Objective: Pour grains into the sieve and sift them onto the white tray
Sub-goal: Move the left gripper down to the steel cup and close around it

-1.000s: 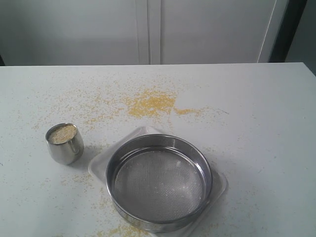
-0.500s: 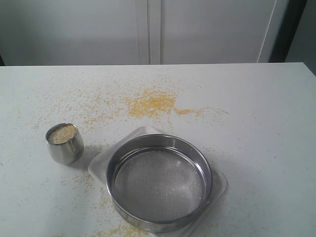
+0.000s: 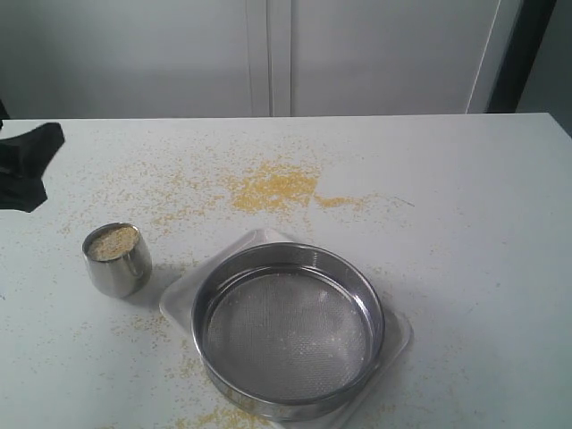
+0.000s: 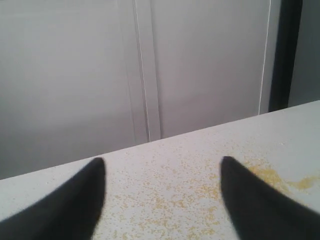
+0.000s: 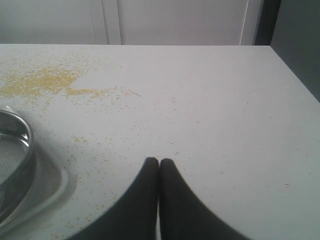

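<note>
Black and new at the left edge of the outside view, the left gripper [image 3: 36,167] has come in over the table [image 3: 465,223]. Half a second ago it was not there. Nothing else has moved.

The job is at its very start. The grains [image 3: 112,242] are all in the little shiny cup [image 3: 116,259], which stands upright near the left gripper. The sieve [image 3: 371,299] sits on the white tray [image 3: 179,299], just beside the cup, and its mesh looks bare. Some yellow meal [image 3: 273,186] lies spilled on the table farther back.

I think the step in hand is reaching for the cup. Next the left gripper has to come down around the cup, close on it and lift it without tipping, because the cup is full to the top. Then it can tip the cup over the sieve.

The left wrist view shows what the outside view cannot: the two jaws stand wide apart with nothing between them. It shows only table, spilled meal and the doors behind, not the cup.

The right gripper [image 5: 159,162] is seen only in its own wrist view. Its jaws are pressed together and hold nothing. That view also catches the edge of the sieve and a corner of the tray off to one side.
</note>
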Tool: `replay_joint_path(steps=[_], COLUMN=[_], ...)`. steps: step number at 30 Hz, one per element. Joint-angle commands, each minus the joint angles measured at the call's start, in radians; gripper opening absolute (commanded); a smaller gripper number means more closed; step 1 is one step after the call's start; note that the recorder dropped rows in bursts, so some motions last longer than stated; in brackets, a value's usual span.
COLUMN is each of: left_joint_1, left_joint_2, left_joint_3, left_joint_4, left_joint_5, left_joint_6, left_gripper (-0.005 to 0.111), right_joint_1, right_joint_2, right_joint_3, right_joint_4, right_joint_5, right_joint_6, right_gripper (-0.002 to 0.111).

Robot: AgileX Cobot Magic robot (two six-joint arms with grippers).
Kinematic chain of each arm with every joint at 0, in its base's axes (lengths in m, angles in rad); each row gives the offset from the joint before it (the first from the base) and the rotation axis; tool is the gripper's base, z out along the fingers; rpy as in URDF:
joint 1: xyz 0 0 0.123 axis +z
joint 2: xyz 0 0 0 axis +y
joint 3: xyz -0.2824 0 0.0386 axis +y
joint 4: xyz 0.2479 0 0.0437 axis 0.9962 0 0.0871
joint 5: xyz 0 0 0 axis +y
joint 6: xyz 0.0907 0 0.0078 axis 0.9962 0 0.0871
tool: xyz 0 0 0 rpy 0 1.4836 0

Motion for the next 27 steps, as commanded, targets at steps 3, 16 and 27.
replay_joint_path(steps=[3, 16, 27], left_joint_1=[-0.003, -0.003, -0.006], left_joint_2=[0.117, 0.38, 0.522], left_joint_3=[-0.007, -0.009, -0.041], left_joint_4=[0.057, 0.109, 0.141], left_joint_5=[-0.083, -0.254, -0.254], left_joint_6=[-0.063, -0.025, 0.023], left_gripper=[0.105, 0.105, 0.105], right_joint_1=[0.006, 0.006, 0.006], right_joint_2=[-0.006, -0.006, -0.006], right_joint_3=[0.006, 0.006, 0.006], right_joint_4=[0.0, 0.0, 0.0], right_joint_5=[-0.015, -0.015, -0.015], right_joint_6=[0.014, 0.021, 0.021], right_gripper=[0.0, 0.0, 0.0])
